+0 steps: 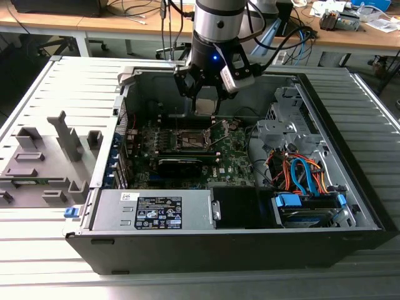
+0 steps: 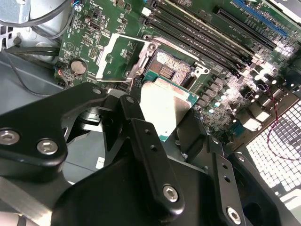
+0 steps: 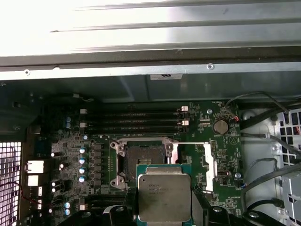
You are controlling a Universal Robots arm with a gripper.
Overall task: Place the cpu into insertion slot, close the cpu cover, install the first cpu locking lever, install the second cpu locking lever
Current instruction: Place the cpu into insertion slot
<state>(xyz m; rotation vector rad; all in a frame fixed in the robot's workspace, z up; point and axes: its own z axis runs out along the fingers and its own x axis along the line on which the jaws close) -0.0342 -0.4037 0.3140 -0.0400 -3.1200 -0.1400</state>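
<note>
1. The open computer case (image 1: 219, 250) lies on a ribbed metal table (image 1: 37, 250). The exterior view gives us its whole layout: a power supply (image 1: 153, 211) along the near wall, orange and blue cables (image 1: 300, 175) toward the exterior view's right, and a grey fixture (image 1: 44, 162) outside the case at the exterior view's left.
2. The green motherboard (image 1: 234, 169) covers much of the case floor. The first wrist view adds the rows of memory slots (image 3: 131, 123) beside the socket, which we cannot make out from the exterior view.
3. The gripper (image 1: 206, 100) hangs over the board with its fingers closed on opposite edges of the cpu, carrying it in the air.
4. The cpu cover (image 2: 103, 59) stands swung open beside the socket. The second wrist view shows us its square window with green board behind it, while the first wrist view catches it nearly edge-on.
5. The insertion slot (image 3: 141, 157) lies bare, its dark centre exposed in both wrist views.
6. The cpu (image 3: 163, 197) shows its metal top to the first wrist camera. It is near the slot but not seated in it.
7. A thin locking lever (image 3: 190, 143) runs beside the socket and looks unlatched to us. We judge the work to be in its first step: the chip is not yet placed, the cover not yet closed, and neither lever installed.
</note>
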